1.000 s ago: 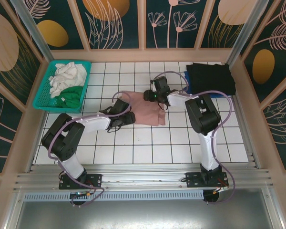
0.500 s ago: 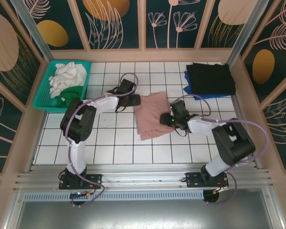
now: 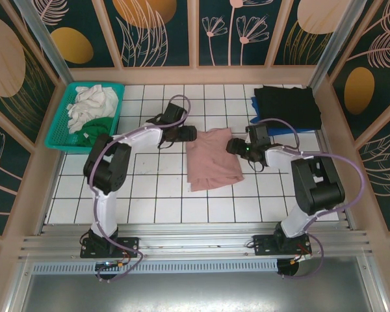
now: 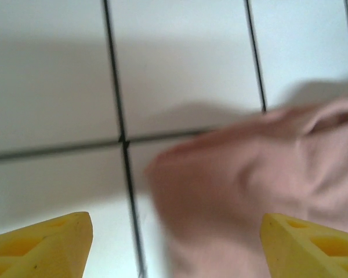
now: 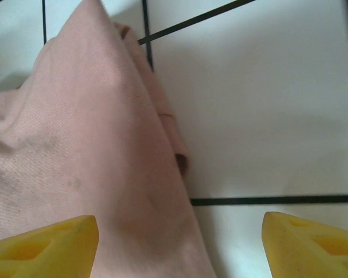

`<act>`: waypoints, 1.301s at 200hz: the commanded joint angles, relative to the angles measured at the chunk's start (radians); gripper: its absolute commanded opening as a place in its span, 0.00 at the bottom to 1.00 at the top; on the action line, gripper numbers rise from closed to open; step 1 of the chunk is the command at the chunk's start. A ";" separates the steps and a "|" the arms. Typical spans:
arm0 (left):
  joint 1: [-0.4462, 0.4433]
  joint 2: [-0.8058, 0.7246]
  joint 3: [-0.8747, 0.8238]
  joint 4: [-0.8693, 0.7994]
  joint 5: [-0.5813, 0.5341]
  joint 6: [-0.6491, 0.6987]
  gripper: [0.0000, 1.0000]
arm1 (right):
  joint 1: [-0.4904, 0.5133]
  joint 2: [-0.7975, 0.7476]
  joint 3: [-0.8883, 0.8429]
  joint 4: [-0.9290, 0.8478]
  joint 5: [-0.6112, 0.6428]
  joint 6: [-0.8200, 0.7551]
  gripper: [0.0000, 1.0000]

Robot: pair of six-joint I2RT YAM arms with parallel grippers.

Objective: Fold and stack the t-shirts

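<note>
My left gripper (image 3: 190, 134) sits just beside the far left corner of the folded pink t-shirt (image 3: 212, 161), my right gripper (image 3: 231, 145) by its right edge. A black t-shirt (image 3: 287, 106) lies on a blue t-shirt (image 3: 256, 108).

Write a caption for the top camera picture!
Open left gripper and open right gripper flank the folded pink t-shirt on the tiled table.

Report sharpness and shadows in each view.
Left wrist: the pink t-shirt is smeared with blur, the tile lines fairly crisp, a soft shadow beyond the cloth. Right wrist: sharp, weave visible, faint shadow right of the fold. Top external: evenly lit, in focus, no obvious glare on the tiles.
</note>
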 commanded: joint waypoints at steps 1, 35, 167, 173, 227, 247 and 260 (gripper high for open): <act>-0.024 -0.113 -0.148 0.041 0.019 -0.024 0.76 | 0.004 0.050 0.040 0.069 -0.111 -0.046 0.75; -0.089 -0.158 -0.302 0.104 0.056 -0.075 0.76 | 0.013 0.131 0.065 0.066 -0.119 -0.037 0.76; -0.161 -0.155 -0.408 0.446 0.257 -0.310 0.63 | -0.058 0.164 0.205 -0.091 0.009 -0.046 0.54; -0.176 -0.161 -0.413 0.449 0.253 -0.324 0.60 | -0.058 0.157 0.231 -0.128 0.035 -0.051 0.57; -0.289 -0.288 -0.544 0.411 0.226 -0.419 0.67 | 0.044 -0.293 -0.086 -0.207 0.209 0.135 0.68; -0.287 -0.372 -0.434 0.217 0.076 -0.300 0.82 | 0.151 -0.469 -0.261 -0.214 0.279 0.290 0.70; -0.269 -0.369 -0.322 0.117 -0.019 -0.209 0.88 | 0.196 -0.550 -0.369 -0.129 0.241 0.381 0.70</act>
